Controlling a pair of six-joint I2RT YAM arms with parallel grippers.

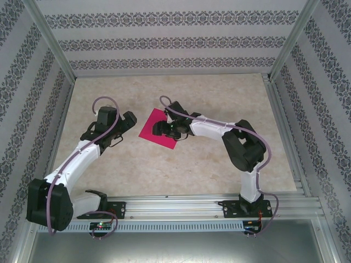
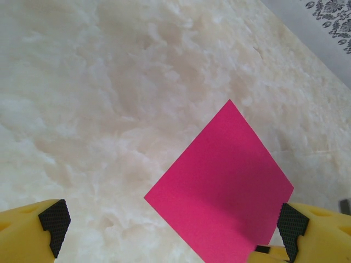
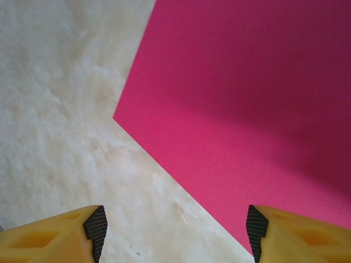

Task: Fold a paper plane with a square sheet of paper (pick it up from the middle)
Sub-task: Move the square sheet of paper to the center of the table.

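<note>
Right gripper (image 3: pixel 175 230): fingers spread, straddling the paper's edge. Left gripper (image 2: pixel 173 222): spread, just beside the paper's corner. Paper (image 3: pixel 247 98): 1 pink square, flat on table (image 1: pixel 192 170); likely light, limp, slippery (pinch mid-sheet).

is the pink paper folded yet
No, in the left wrist view the pink paper lies flat on the table as a plain square with no crease.

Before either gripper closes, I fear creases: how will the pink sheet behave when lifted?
Lying dead flat, the square sheet of paper looks thin: probably light and floppy. On the smooth table, it may slide if pushed.
</note>
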